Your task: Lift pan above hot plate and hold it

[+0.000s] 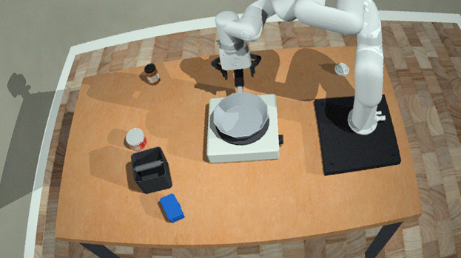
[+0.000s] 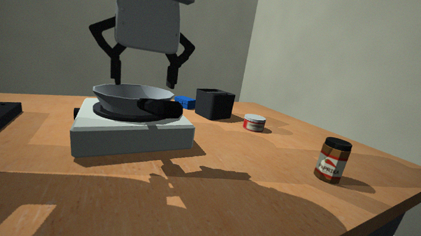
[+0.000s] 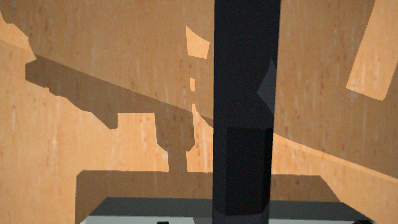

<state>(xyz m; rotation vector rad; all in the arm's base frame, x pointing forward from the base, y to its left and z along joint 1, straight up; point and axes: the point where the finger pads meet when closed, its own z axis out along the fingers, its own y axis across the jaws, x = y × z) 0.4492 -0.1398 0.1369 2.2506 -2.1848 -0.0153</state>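
The grey pan (image 1: 239,115) sits on the black burner of the white hot plate. Its black handle (image 1: 239,80) sticks out past the plate's far edge. In the exterior view the pan (image 2: 130,97) shows with its handle (image 2: 160,108) pointing toward the camera. My gripper (image 1: 237,71) is open and empty, straight above the handle, fingers to either side and a little higher than it (image 2: 143,78). In the wrist view the handle (image 3: 245,115) fills the middle as a dark vertical bar, with the hot plate's edge (image 3: 220,215) at the bottom.
A paprika jar (image 1: 151,74) stands at the far left of the table. A red tin (image 1: 135,139), a black box (image 1: 150,169) and a blue block (image 1: 171,207) lie left of the hot plate. A small white cap (image 1: 341,68) lies near the arm's black base (image 1: 355,132).
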